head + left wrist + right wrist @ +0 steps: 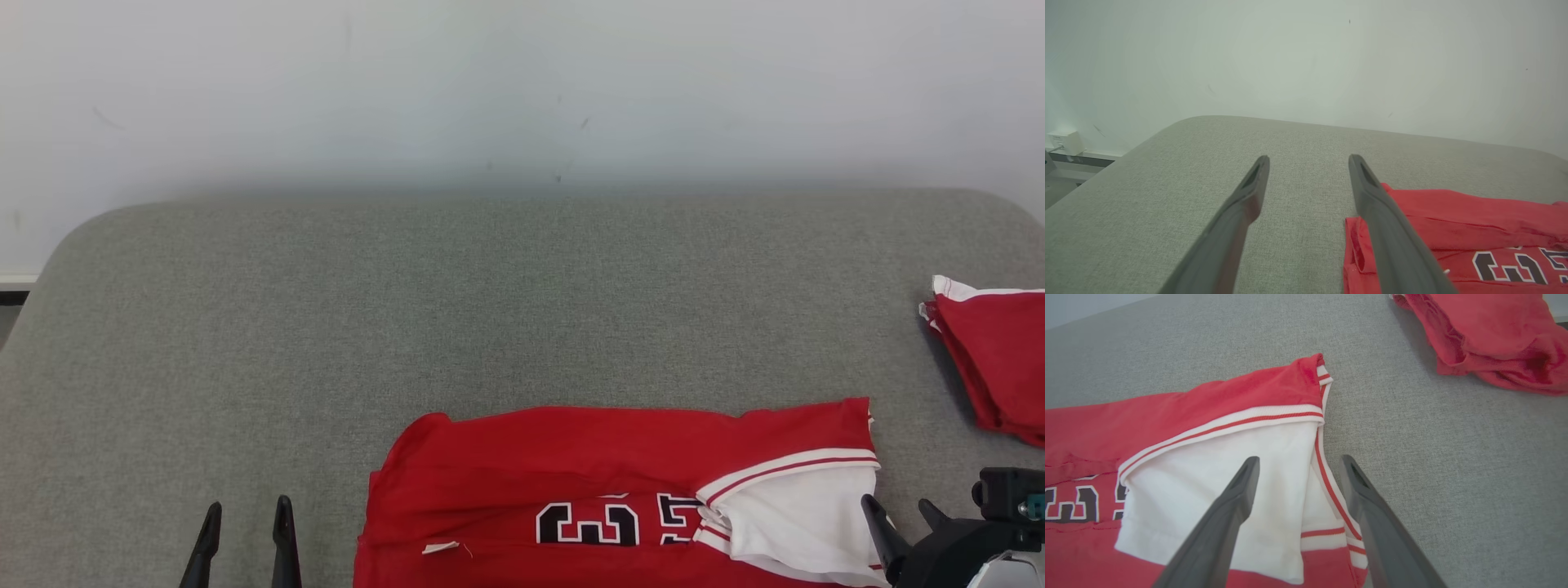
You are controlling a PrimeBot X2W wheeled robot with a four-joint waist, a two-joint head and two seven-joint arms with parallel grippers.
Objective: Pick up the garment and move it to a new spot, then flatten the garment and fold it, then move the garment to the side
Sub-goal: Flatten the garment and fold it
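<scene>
The garment (571, 465) is a red jersey with black-and-white numbers and white, red-striped trim, lying partly folded at the near middle of the grey padded surface (408, 310). Its white part (1220, 477) is at the right end. My left gripper (247, 516) stands open to the left of the jersey, with nothing between its fingers; its wrist view shows the jersey's left edge (1453, 220) beside the right finger. My right gripper (898, 510) is open at the jersey's right end, its fingers (1241, 490) poised over the white part and striped trim.
A second red garment (992, 359) lies bunched at the right edge of the surface, seen also in the right wrist view (1490, 335). A pale wall (522, 90) runs behind the surface. A white box (1065, 142) sits low on the wall at far left.
</scene>
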